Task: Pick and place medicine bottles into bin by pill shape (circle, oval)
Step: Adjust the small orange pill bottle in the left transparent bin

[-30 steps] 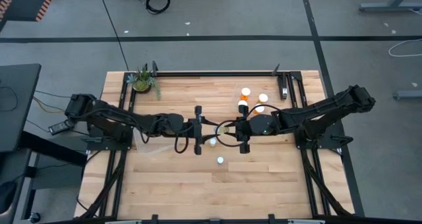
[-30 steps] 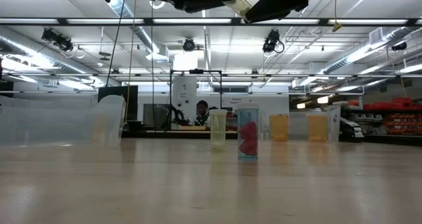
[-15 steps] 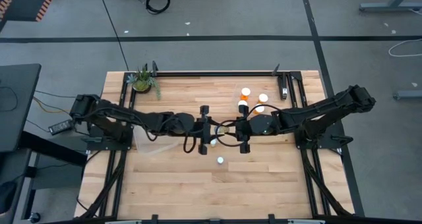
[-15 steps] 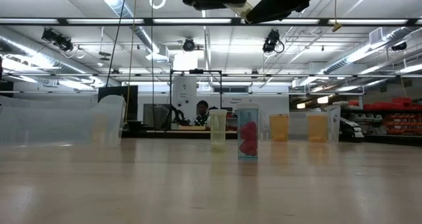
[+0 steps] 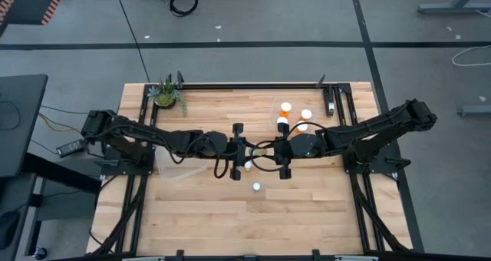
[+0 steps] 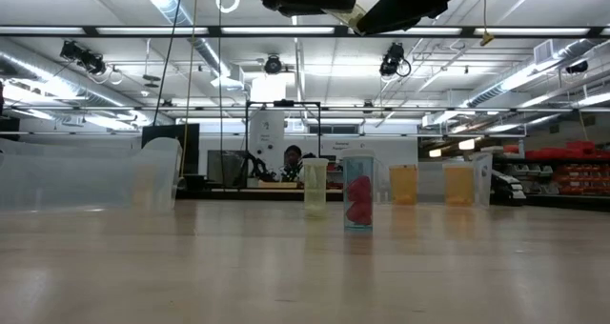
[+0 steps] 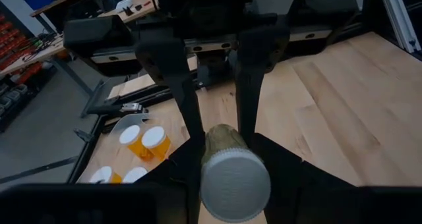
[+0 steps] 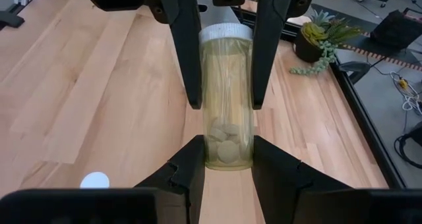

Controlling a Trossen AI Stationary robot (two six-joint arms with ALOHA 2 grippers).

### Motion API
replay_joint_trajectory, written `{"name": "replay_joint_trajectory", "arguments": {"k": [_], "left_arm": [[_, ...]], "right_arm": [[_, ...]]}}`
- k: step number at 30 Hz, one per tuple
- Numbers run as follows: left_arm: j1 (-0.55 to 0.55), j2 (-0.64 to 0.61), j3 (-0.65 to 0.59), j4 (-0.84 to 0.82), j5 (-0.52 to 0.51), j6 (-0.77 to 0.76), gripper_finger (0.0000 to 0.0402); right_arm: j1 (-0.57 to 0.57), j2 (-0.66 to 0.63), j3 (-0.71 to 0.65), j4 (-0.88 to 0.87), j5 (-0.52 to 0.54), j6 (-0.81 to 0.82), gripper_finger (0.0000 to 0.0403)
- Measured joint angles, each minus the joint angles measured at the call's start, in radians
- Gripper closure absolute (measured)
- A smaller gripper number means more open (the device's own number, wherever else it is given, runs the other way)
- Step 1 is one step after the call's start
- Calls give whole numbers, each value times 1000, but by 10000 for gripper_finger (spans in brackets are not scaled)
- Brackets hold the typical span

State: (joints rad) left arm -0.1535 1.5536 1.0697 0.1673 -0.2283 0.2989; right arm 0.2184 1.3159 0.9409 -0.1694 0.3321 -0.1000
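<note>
Right wrist view: you have one bottle of round pills held horizontally above mid-tabletop, cap toward the left gripper, base in the right gripper, both jaws clenched on it along its long axis.

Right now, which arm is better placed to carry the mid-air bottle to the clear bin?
Left. The left tool is around the bottle's cap end, and the clear bin lies beside that arm, farther from the right tool.
</note>
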Motion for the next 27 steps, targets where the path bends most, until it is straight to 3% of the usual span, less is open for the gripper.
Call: {"name": "replay_joint_trajectory", "arguments": {"k": [9,27], "left_arm": [[0,0,0,-3,0,1,282],[-3,0,-2,-84,4,-2,278]], "right_arm": [[0,0,0,1,-10,-4,280],[0,0,0,-8,-11,8,224]]}}
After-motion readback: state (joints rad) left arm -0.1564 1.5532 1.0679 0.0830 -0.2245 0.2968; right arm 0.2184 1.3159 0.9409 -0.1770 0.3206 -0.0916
